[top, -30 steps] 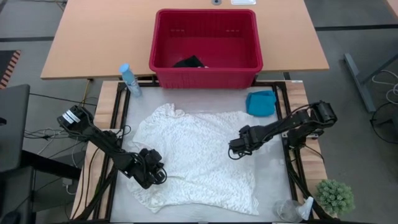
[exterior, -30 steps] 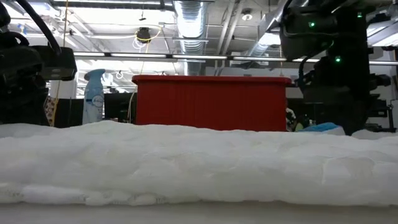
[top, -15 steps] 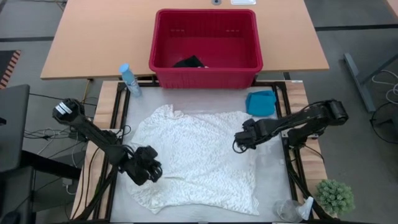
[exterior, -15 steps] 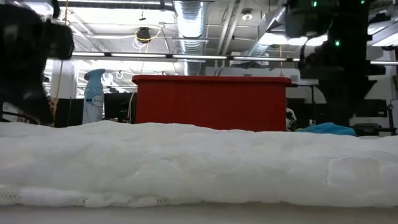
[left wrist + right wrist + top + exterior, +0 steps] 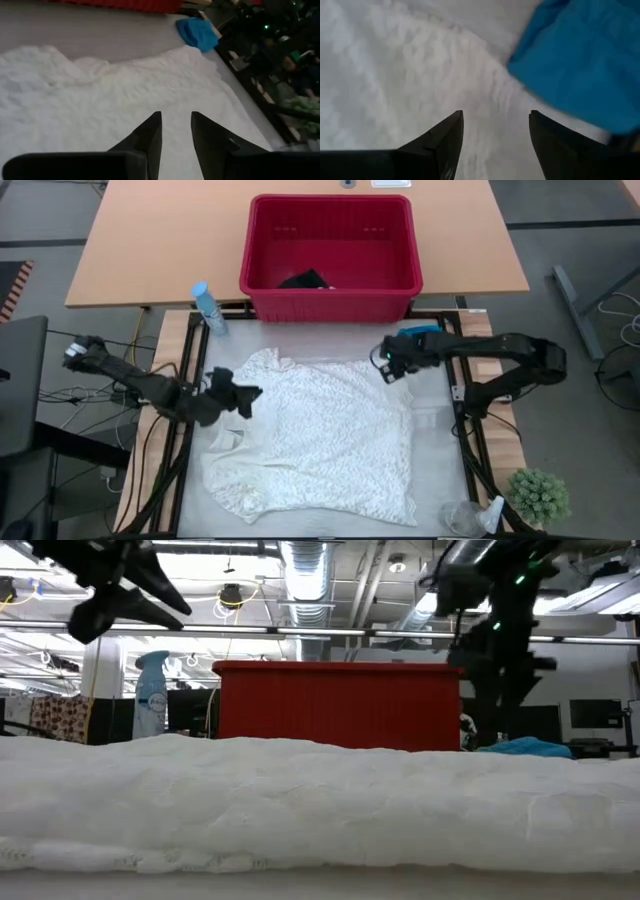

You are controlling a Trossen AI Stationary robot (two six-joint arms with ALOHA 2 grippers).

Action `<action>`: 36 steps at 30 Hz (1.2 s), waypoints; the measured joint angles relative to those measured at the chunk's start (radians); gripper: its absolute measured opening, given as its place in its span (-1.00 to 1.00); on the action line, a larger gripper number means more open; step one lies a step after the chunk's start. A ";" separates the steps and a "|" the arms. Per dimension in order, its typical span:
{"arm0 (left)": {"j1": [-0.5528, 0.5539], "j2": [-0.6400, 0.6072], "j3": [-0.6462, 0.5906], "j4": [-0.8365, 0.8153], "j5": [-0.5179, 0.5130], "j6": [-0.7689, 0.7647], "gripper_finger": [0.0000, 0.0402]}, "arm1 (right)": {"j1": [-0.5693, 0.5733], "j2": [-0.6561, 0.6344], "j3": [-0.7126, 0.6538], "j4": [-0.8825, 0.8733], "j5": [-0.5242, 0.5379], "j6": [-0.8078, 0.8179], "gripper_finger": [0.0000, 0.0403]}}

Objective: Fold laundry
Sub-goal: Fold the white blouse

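Item: cream-white lacy cloth (image 5: 315, 430), spread nearly flat across the grey table mat (image 5: 440, 460), one edge rumpled on the left arm's side. Likely light, limp and open-weave; it should drape and bunch when lifted, and fingers may snag the lace. Best taken at a corner or hem edge, pinched low against the mat, not mid-panel. Item: turquoise garment (image 5: 420, 345), small and bunched, at the mat's far right corner, just beside the white cloth; soft, easy to scoop whole. Item: dark garment (image 5: 305, 280), inside the red plastic basket (image 5: 330, 300) beyond the mat. Left gripper (image 5: 240, 395): raised over the cloth's left edge, jaws parted a little, holding nothing. Right gripper (image 5: 387, 363): near the cloth's far right corner, next to the turquoise piece, jaws spread wide, empty. Surface: smooth, probably low friction, so cloth may slide when dragged. Surroundings: wooden desk (image 5: 150, 240) behind, spray bottle (image 5: 208, 307), small potted plant (image 5: 538, 495), workshop ceiling ducts in the low view.
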 joint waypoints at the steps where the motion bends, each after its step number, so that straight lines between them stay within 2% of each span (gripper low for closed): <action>1: 0.035 -0.009 0.000 -0.007 0.022 0.028 -0.53 | -0.025 0.019 0.000 0.026 -0.014 -0.018 0.23; 7: 0.255 -0.010 0.000 -0.113 0.183 0.240 -0.52 | -0.096 0.130 0.000 0.199 -0.067 -0.263 0.23; 11: 0.425 -0.010 0.000 -0.111 0.426 0.444 -0.52 | -0.131 0.191 0.013 0.264 -0.154 -0.396 0.23; 13: 0.504 -0.007 0.000 -0.113 0.510 0.531 -0.52 | -0.144 0.226 0.034 0.266 -0.191 -0.460 0.23; 19: 0.730 0.043 0.001 -0.116 0.590 0.712 -0.52 | -0.165 0.306 0.108 0.244 -0.241 -0.595 0.23; 23: 0.849 0.119 0.001 -0.128 0.672 0.763 -0.52 | -0.176 0.340 0.169 0.198 -0.244 -0.651 0.23; 33: 1.002 0.327 0.001 -0.081 0.660 0.791 -0.52 | -0.206 0.349 0.261 0.126 -0.260 -0.750 0.23; 36: 1.044 0.396 0.001 -0.020 0.734 0.817 -0.52 | -0.209 0.349 0.262 0.116 -0.303 -0.780 0.23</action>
